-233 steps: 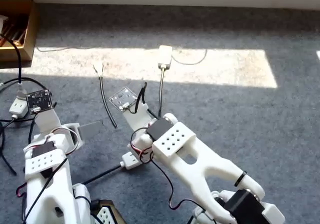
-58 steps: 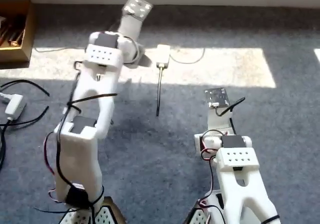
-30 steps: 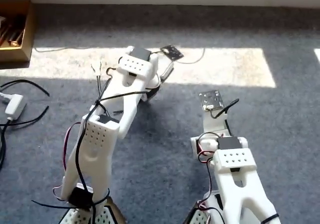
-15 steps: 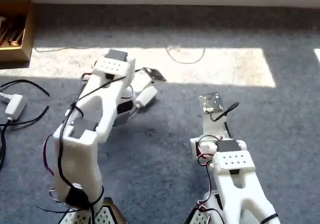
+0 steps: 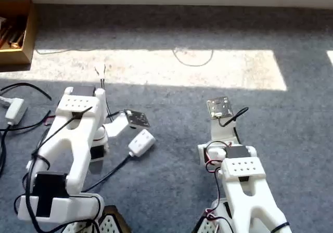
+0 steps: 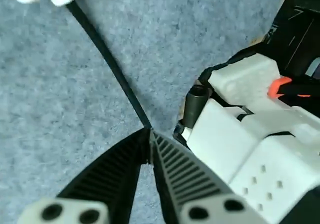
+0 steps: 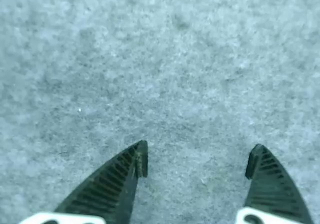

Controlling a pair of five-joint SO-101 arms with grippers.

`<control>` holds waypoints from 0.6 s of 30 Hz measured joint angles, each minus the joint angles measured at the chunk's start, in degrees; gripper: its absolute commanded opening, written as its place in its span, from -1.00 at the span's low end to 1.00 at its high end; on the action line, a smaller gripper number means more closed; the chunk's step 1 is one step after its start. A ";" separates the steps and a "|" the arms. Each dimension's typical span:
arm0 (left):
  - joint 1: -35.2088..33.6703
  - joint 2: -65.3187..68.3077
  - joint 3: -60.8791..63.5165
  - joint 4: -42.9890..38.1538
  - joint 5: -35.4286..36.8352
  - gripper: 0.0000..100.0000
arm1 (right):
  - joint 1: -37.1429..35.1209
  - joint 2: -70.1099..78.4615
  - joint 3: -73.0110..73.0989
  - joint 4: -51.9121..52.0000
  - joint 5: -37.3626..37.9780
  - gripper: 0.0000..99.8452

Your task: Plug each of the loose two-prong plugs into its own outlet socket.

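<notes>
The left gripper [image 6: 150, 134] is clamped on the black cord [image 6: 107, 64] of a white outlet socket, which lies on the carpet [image 7: 150, 59] just beside that arm. The right gripper [image 7: 195, 166] hangs open over bare floor. One plug looks seated in the socket at the left edge, so only the rest of the plugging appears to lie ahead.

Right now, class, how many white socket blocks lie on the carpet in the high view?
2. One white block lies mid-carpet, its black cable pinched in the left jaws; another sits at the carpet's left edge. More may be hidden.
</notes>
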 measured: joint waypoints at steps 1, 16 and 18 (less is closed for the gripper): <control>-0.97 -0.18 0.26 0.00 -0.62 -0.99 | 0.00 0.00 0.00 0.00 0.00 -0.38; 3.60 -0.97 -14.07 -12.40 19.87 -0.98 | 0.00 0.00 0.00 0.00 0.00 -0.38; 7.21 -0.97 -15.38 -16.79 26.02 -0.98 | 0.00 0.00 0.00 0.00 0.00 -0.38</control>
